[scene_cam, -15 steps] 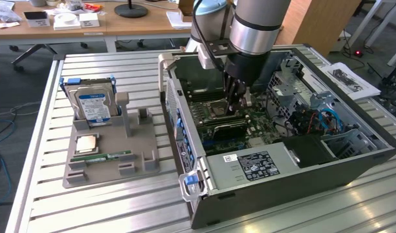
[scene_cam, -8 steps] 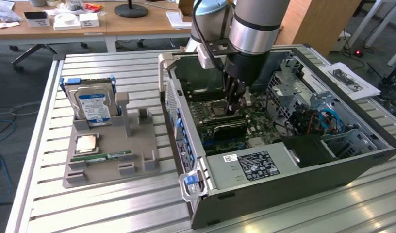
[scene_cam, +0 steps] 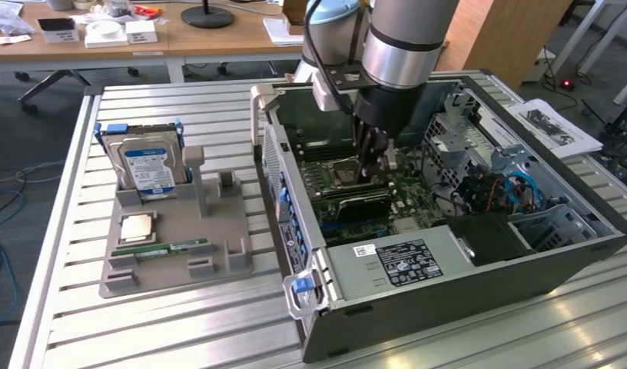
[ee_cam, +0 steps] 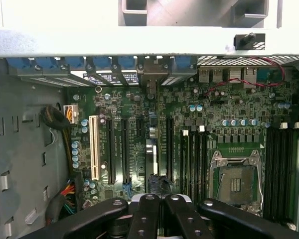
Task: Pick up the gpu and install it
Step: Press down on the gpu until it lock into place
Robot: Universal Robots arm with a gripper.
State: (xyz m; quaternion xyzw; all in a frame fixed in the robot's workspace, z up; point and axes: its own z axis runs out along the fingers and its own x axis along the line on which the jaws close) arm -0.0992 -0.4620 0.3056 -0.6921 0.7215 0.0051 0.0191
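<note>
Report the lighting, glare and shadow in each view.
Exterior view: even daylight, soft sheen on the slatted metal table, and the arm shades the motherboard under the gripper. Wrist view: the case rim is washed out bright, the motherboard below it darker, and a slot glints.
</note>
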